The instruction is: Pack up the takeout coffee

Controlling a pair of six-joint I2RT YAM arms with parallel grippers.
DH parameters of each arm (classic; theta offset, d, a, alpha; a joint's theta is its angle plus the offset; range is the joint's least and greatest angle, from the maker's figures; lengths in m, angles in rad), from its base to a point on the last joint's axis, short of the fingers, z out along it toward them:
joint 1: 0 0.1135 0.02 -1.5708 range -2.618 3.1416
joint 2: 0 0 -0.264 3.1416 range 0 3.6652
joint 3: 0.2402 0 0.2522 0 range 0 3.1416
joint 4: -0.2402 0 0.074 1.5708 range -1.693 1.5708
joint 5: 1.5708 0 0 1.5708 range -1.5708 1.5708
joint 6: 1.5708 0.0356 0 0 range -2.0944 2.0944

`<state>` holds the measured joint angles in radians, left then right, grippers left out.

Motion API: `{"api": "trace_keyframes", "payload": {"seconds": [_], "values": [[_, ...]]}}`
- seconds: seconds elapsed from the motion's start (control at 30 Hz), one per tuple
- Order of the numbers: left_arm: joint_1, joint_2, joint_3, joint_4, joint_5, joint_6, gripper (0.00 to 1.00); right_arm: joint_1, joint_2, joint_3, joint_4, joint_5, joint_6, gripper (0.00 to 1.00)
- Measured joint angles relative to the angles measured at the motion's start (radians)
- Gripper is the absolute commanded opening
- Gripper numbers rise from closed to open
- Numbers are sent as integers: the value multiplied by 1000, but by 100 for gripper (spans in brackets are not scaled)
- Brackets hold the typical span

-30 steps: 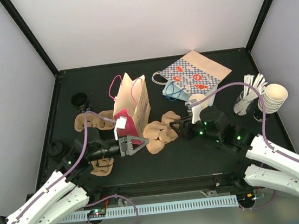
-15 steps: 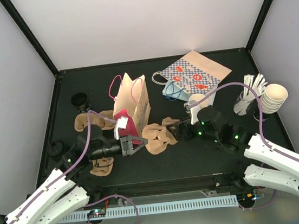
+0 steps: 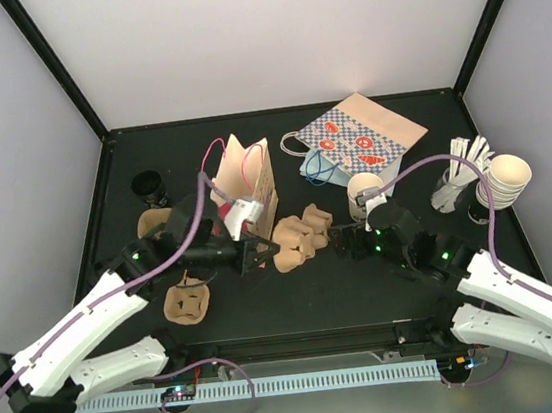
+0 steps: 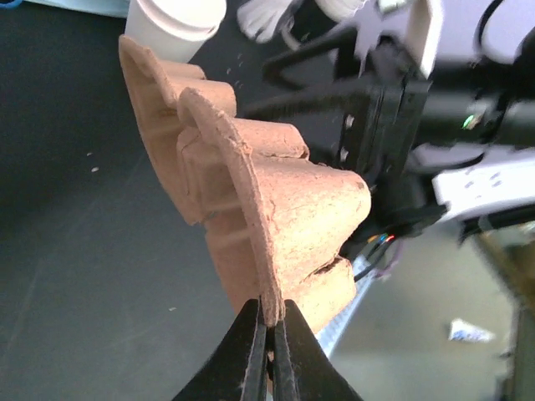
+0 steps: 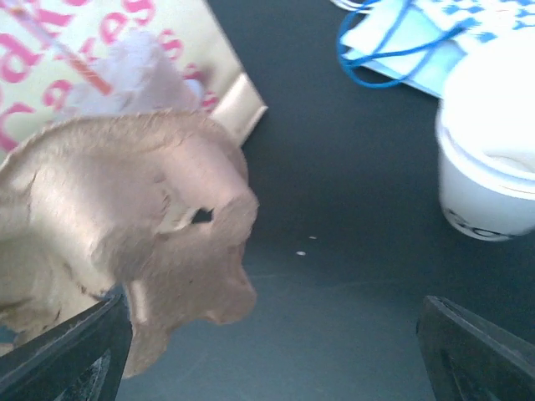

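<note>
two paper bags (image 3: 252,174), perhaps three pulp trays (image 3: 298,241), several white cups (image 3: 362,188)

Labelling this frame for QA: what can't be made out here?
- Takeout coffee print: right wrist, blurred, cup cut by the right edge; top external, too small.
- Its contents: top external, too small; left wrist, cut off by the top edge.
- Pink bag inside: top external, its own wall hides it.
- Pulp cup carrier pockets: right wrist, blurred; left wrist, turned away.

Top view: bright, even light; soft shadows.
Left wrist: middle sharp, back blurry.
Right wrist: soft and blurry; white cup (image 5: 491,184) glares, right side.
</note>
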<state>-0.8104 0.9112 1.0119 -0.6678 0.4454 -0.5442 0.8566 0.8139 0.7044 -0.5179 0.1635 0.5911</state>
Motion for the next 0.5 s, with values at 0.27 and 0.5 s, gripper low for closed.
{"api": "trace_keyframes", "payload": {"seconds": [0.27, 0.5], "values": [[-253, 185, 103, -138, -308, 178, 2, -21, -10, 37, -150, 170, 37, 95], [-423, 329, 119, -168, -678, 260, 2, -43, -47, 64, -216, 248, 40, 94]]}}
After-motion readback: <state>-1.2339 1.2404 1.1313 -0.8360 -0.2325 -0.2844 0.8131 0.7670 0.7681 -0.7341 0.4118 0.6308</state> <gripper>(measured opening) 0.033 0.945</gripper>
